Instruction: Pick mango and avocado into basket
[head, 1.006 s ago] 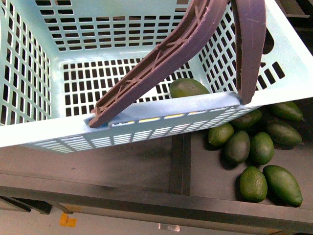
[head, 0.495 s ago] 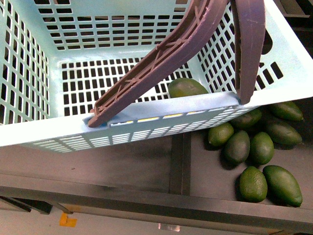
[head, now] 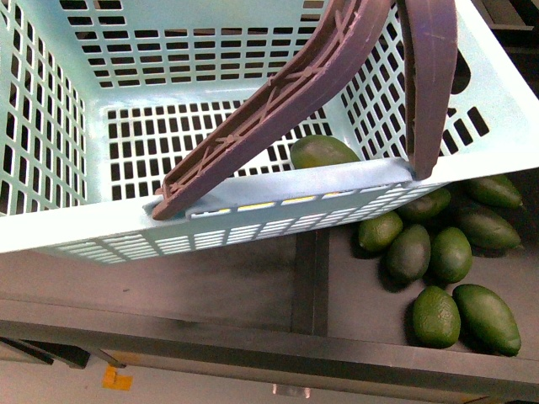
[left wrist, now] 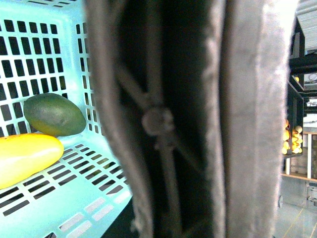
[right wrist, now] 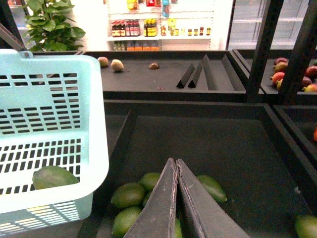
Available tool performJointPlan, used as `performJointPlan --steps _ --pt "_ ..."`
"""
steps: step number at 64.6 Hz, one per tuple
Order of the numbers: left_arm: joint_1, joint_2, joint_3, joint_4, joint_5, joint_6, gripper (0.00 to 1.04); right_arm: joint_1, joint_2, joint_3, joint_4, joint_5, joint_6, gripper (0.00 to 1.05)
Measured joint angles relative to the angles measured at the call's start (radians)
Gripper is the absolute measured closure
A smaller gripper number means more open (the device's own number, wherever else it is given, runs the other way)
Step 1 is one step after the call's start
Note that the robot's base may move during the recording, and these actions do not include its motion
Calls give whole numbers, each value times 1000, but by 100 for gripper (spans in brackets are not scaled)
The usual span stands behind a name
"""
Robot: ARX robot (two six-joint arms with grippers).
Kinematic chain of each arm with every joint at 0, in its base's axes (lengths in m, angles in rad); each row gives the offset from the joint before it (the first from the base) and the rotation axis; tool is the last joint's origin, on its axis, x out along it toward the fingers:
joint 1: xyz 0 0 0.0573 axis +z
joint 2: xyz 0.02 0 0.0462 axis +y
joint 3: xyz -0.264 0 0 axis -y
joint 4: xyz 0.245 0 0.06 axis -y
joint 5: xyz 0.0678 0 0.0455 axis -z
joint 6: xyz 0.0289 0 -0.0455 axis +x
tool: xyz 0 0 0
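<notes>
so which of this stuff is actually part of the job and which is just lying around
Part of the job:
- mango, in the basket
- avocado beside it, also in the basket
- basket
- right claw, shut, holding nothing

Just lying about:
- loose avocados in the dark bin
- fruit on the far shelf
- potted plant
- bottles on the shop shelves

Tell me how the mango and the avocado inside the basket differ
The mango is bright yellow; the avocado is dark green with a slightly brownish top. The mango looks longer and slimmer, though the left wrist view cuts it off at the edge, while the avocado is a shorter, fuller egg shape seen whole. The mango's skin looks smooth and glossy; the avocado's is duller. Both lie on their sides, next to each other, on the slotted floor of the basket.
</notes>
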Motion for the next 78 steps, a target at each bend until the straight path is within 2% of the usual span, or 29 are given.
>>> performJointPlan --steps 5,9,25,32,57,59,64,67,68,69,70,73,78 --pt "0 0 0 0 0 0 91 0 -32 0 -32 0 0 103" --pt "0 0 0 0 1 0 91 0 -148 0 -175 1 0 103" --pt "0 0 0 0 0 -3 91 0 -185 0 -190 0 -1 101" --pt "0 0 0 0 0 0 91 0 -185 0 -190 0 0 73" --pt "0 0 0 0 0 0 91 0 -186 0 -190 0 0 10" --pt "0 0 0 0 0 0 91 0 -186 0 -190 0 0 7" --pt "0 0 0 0 0 0 91 0 -186 0 -190 0 0 9" --pt "-10 -2 -22 64 -85 -45 91 0 -186 0 -190 0 0 9" --pt "-15 -2 -40 124 -150 -81 92 0 -186 0 -190 1 0 9" --pt "-16 -2 -43 135 -165 -104 92 0 -186 0 -190 1 0 9" --pt "-23 0 -54 183 -237 -147 92 0 -186 0 -190 1 0 9" --pt "-29 11 -56 232 -332 -220 92 0 -186 0 -190 -1 0 9" --pt "-14 35 -35 262 -405 -276 92 0 -186 0 -190 1 0 9"
